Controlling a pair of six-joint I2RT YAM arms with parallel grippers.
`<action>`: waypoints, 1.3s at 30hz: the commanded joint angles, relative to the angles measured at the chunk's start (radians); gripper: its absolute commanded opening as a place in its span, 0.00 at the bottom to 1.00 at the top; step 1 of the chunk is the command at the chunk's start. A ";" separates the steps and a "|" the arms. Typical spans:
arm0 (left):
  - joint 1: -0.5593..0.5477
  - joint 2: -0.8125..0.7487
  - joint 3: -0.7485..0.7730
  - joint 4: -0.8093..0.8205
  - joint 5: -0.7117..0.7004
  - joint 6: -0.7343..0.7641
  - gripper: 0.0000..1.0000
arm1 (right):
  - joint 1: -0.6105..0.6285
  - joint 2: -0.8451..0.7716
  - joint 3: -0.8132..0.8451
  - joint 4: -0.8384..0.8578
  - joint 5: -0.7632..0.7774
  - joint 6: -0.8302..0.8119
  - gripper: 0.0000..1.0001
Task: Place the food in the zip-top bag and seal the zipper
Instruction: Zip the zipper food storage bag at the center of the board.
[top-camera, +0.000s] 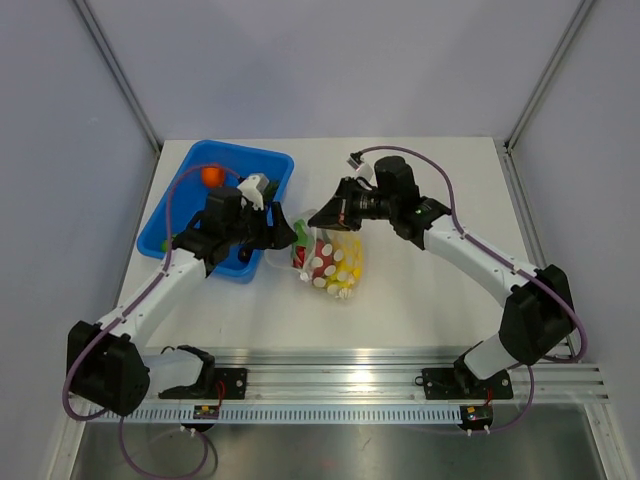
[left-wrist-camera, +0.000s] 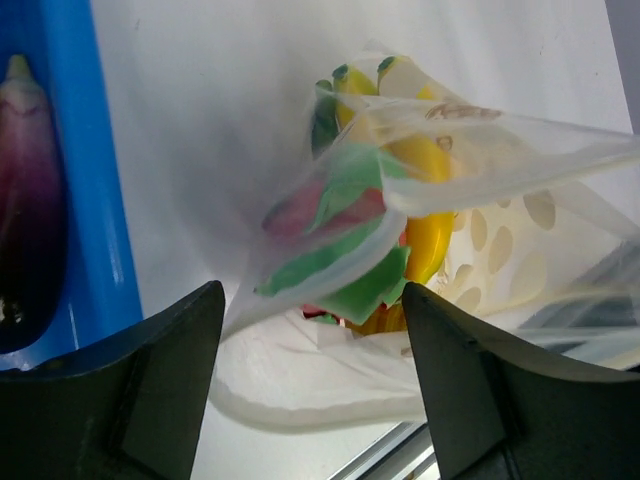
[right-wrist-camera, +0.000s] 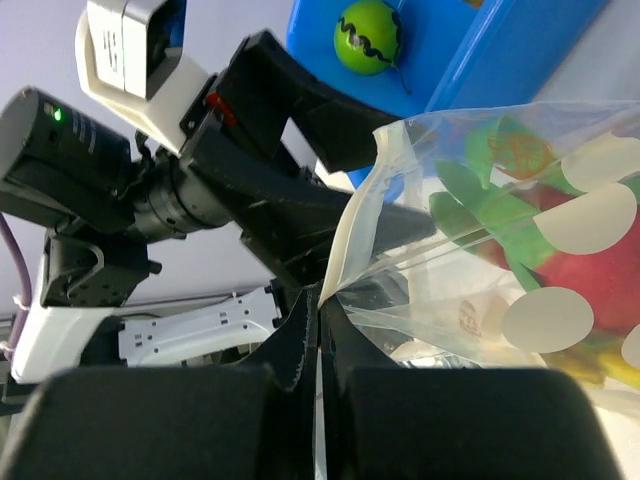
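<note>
Top view: zip-top bag (top-camera: 335, 262) lies on table (top-camera: 420, 300) just R of blue bin (top-camera: 250, 152), food (top-camera: 345, 268) inside. L gripper (top-camera: 290, 233) is at the bag's left edge, R gripper (top-camera: 319, 221) at its upper edge.

L wrist: fingers (left-wrist-camera: 170, 400) spread wide, nothing clamped; bag corner reaches toward the gap. Aubergine (left-wrist-camera: 25, 200) in bin.

R wrist: fingers (right-wrist-camera: 290, 345) pressed together, pinching the bag at its zipper (right-wrist-camera: 358, 235). Green ball (right-wrist-camera: 368, 35) in bin.
</note>
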 joint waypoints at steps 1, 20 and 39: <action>-0.028 0.068 0.073 0.083 -0.023 0.028 0.71 | -0.004 -0.057 0.019 -0.019 -0.040 -0.049 0.00; -0.051 0.061 0.190 0.089 0.060 -0.429 0.00 | 0.171 -0.546 -0.203 -0.287 0.687 -0.741 0.61; -0.108 -0.077 0.154 -0.051 -0.260 -0.690 0.00 | 0.853 -0.318 -0.387 0.268 1.465 -0.941 0.63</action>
